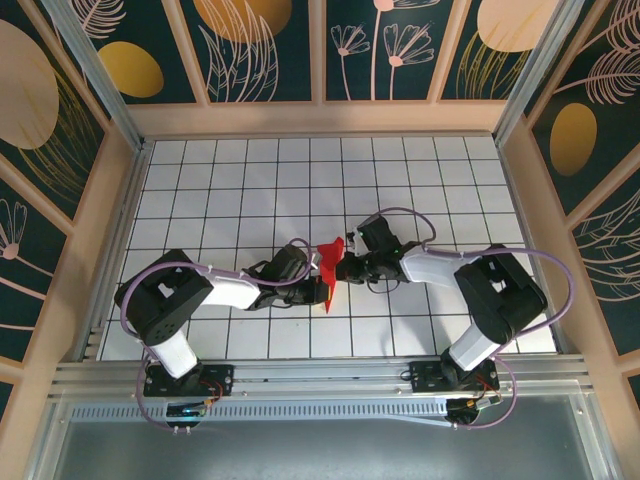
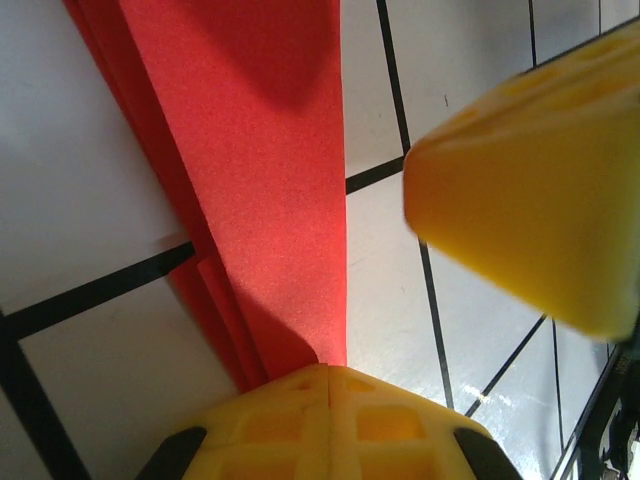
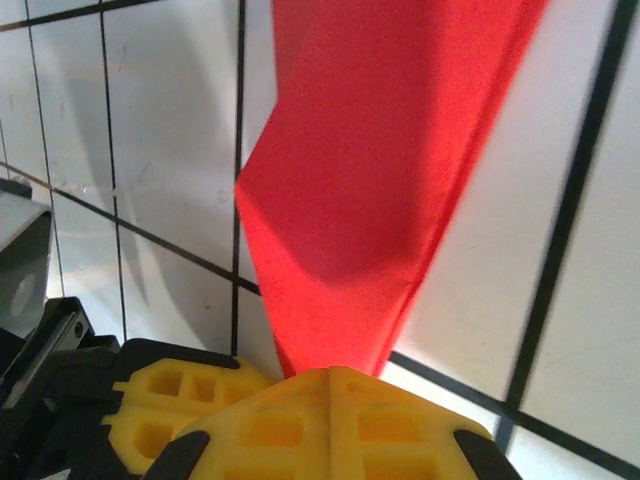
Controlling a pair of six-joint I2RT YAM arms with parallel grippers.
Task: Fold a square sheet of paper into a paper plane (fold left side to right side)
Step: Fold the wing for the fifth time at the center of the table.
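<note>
The left gripper [image 2: 330,375], its chunky yellow plastic fingers pressed together, is clamped on a narrow, layered strip of thin bright red paper [image 2: 260,180] that runs away from the fingertips in its wrist view. The right gripper [image 3: 330,375] is likewise pinched shut, but without holding the same red paper, on the opposite side. From above, the two arms reach inward from left and right and meet near the middle of the white table with black grid lines [image 1: 250,180], with the paper between them. Its long axis lies roughly near-to-far across the table, crosswise to the line joining the two grippers. It has a pointed tip toward the arm bases and a broader flap at the far end, by the right gripper. Neither arm is the nearer one: both are right at the paper, but only the left has hold of it, and one yellow finger [image 2: 530,200] of the right gripper hangs just beside the paper. Whether the strip rests on the tiles or is lifted a little I cannot tell. For a left-over-right fold, I judge the crease must run along that long axis, so the left gripper's side would be carried across toward the right gripper, which would have to give way.
</note>
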